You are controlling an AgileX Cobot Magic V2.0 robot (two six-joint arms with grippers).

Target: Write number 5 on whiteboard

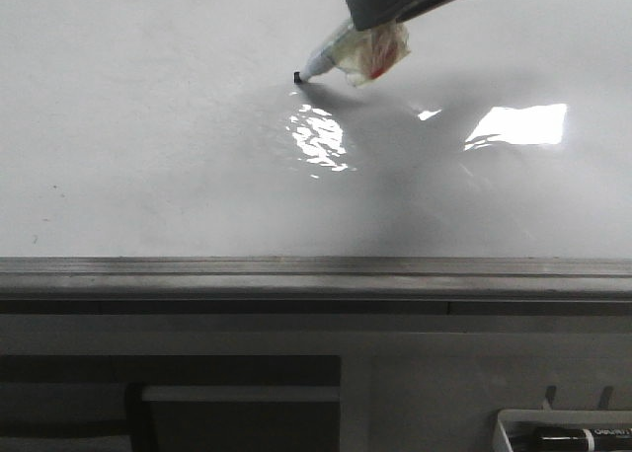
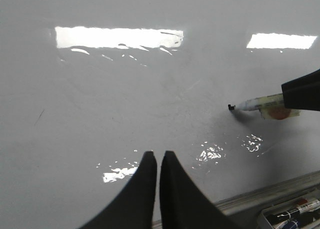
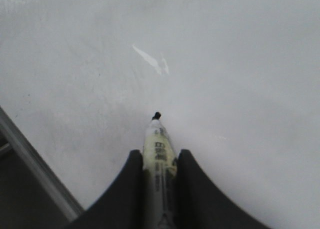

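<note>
Already the marker tip meets the whiteboard (image 1: 148,126).

Right gripper (image 3: 160,161), reaching in from one o'clock in the front view, is clamped on a tape-wrapped marker (image 1: 341,55), black tip at the board's upper middle; no number 5 ink shows. Left gripper (image 2: 158,161) hovers over the board, fingers pressed together, holding nothing.

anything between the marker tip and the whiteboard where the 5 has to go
Nothing visible does. The right end effector holds the marker, its black tip at or just above the bare whiteboard; contact cannot be told. No stroke of the 5 shows yet. The left end effector hovers shut, off to the side.
</note>
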